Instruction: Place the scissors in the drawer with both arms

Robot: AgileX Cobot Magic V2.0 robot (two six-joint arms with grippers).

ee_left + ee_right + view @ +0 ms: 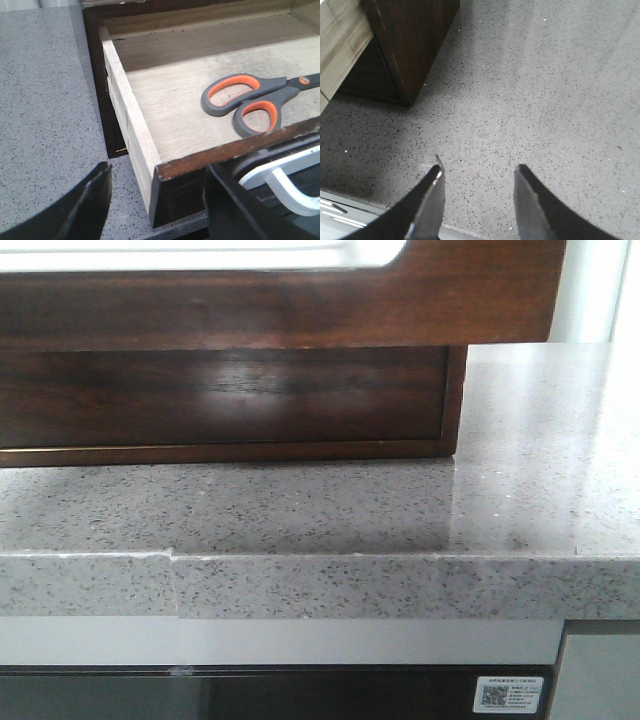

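On the countertop: speckled grey stone countertop (330,505), carrying a dark wooden cabinet.
Drawer: glossy dark brown drawer (220,395) with white handle in the front view; pulled out in the left wrist view, pale wood floor and side walls, dark front edge chipped.
Scissors: scissors (250,97) flat on the drawer floor near the front edge, grey handles with orange-lined loops, orange pivot, blades running out of frame.
Left gripper: left gripper (157,200) spread wide, straddling the drawer's front corner, one finger over the counter, the other at the drawer front; scissors just beyond, untouched.
Right gripper: right gripper (477,192) parted, holding nothing, above bare countertop beside the cabinet corner; scissors not visible from that wrist.
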